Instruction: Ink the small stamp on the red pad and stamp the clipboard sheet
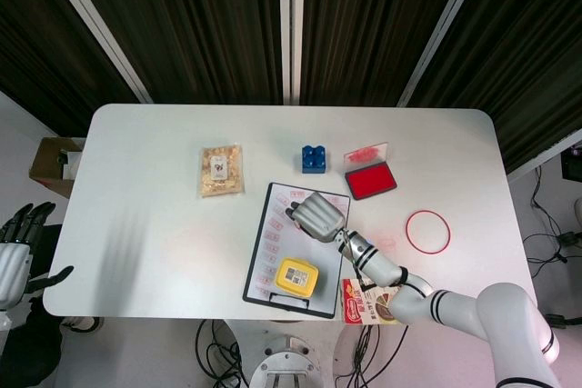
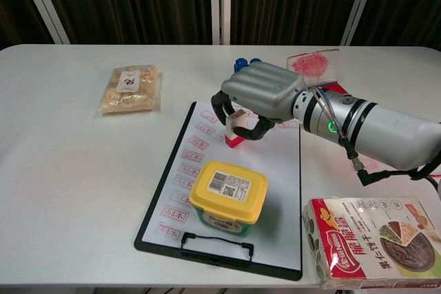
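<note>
Pinching the small stamp [image 2: 234, 131], right hand [image 2: 258, 98] fingers curled, stamp base on clipboard sheet [image 2: 275, 170]

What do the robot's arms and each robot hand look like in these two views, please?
The right robot hand has a smooth silver-grey shell and black fingers. Its forearm is glossy white behind black wrist rings, with a small green light and a thin black cable running alongside. The left robot hand, at the head view's edge, shows the same grey shell and dark fingers.
</note>
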